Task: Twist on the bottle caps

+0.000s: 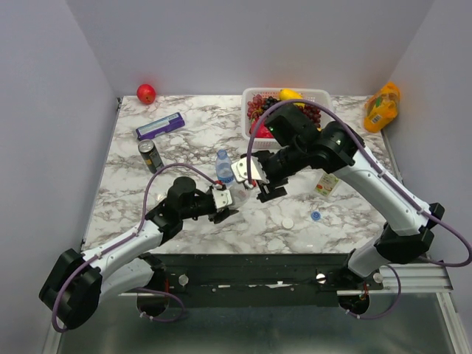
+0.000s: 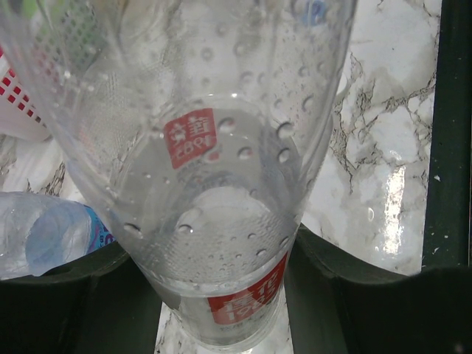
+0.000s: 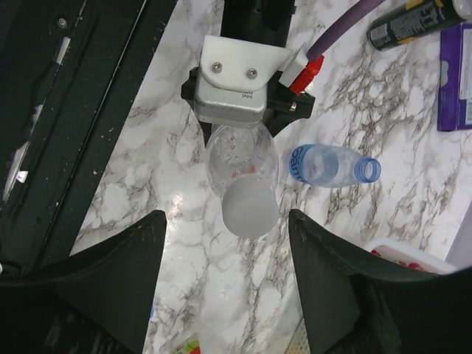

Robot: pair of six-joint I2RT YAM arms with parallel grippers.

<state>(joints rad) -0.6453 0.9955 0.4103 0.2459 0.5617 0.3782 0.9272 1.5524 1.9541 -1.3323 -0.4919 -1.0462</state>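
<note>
My left gripper (image 1: 223,202) is shut on the base of the plain clear bottle (image 2: 214,184), which has a small red label. It holds the bottle tilted up off the table. In the right wrist view a white cap (image 3: 249,209) sits on this bottle's neck. My right gripper (image 3: 227,215) is open, with its fingers wide apart on either side of that cap and not touching it. The blue-labelled bottle (image 3: 324,164) lies uncapped beside them. A loose white cap (image 1: 287,222) and a blue cap (image 1: 316,216) lie on the table. The yellow-green-labelled bottle (image 1: 327,184) lies to the right.
A dark can (image 1: 151,156) and a purple box (image 1: 160,126) are at the back left, with a red apple (image 1: 146,94) in the corner. A white fruit basket (image 1: 251,110) stands at the back centre. An orange juice bottle (image 1: 381,107) is at the back right.
</note>
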